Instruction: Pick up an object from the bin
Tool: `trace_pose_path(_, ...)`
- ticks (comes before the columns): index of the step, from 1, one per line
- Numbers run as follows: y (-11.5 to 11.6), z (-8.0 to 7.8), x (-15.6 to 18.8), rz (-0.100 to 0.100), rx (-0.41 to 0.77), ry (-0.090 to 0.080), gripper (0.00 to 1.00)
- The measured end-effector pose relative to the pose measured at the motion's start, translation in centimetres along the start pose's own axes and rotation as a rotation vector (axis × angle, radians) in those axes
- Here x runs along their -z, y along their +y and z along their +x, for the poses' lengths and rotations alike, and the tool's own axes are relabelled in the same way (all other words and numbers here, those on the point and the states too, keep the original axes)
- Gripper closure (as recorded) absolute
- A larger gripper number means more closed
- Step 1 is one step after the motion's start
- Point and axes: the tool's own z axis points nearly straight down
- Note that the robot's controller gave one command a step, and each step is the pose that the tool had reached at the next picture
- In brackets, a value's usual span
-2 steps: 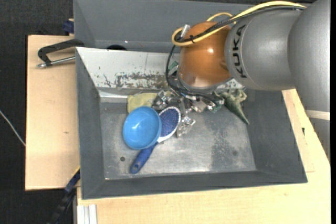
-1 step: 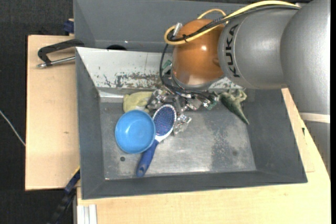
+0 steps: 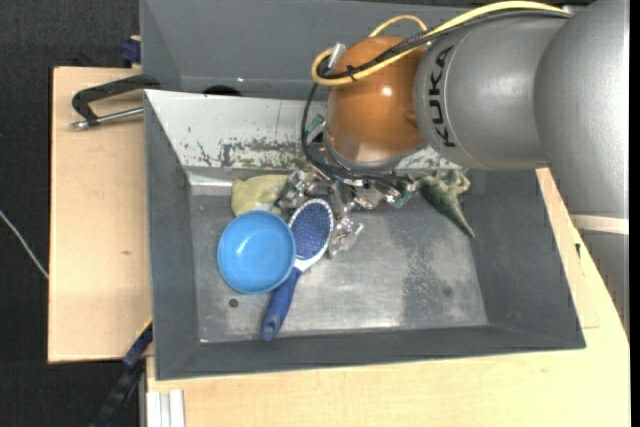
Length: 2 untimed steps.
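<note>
The arm (image 3: 520,85) reaches in from the right and ends over the middle of the bin (image 3: 165,245), toward its back wall. Its orange cover (image 3: 370,115) hangs low above the floor, with a yellow cable (image 3: 480,13) looped over it. Below the cover the gripper (image 3: 330,200) is down among the things on the bin's floor.

Nearest to it is a blue brush (image 3: 310,230). Its oval, bristled head lies just under and slightly in front of the gripper's metal parts, and its handle runs away from them toward the front left of the bin, flat on the floor. The head seems to be at the fingers (image 3: 300,185), touching or nearly so. I cannot tell whether it sits between them or just beside them, because the metal there is tangled and partly hidden by the cover. For the same reason I cannot tell whether the fingers are parted or closed.

A round blue bowl (image 3: 255,255) lies against the brush's left side, mouth upward. A pale yellow lump (image 3: 255,190) lies behind the bowl, just left of the gripper. A dark green pointed thing (image 3: 447,200) lies to the gripper's right, under the arm.
</note>
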Motion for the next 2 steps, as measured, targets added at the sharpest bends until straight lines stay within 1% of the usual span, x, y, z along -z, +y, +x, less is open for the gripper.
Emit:
trace_pose_path(1,-0.13,0.12,0.02,-0.002,0.013,-0.005,0.0)
trace_pose_path(2,0.46,-0.16,0.06,0.007,0.051,-0.004,0.0)
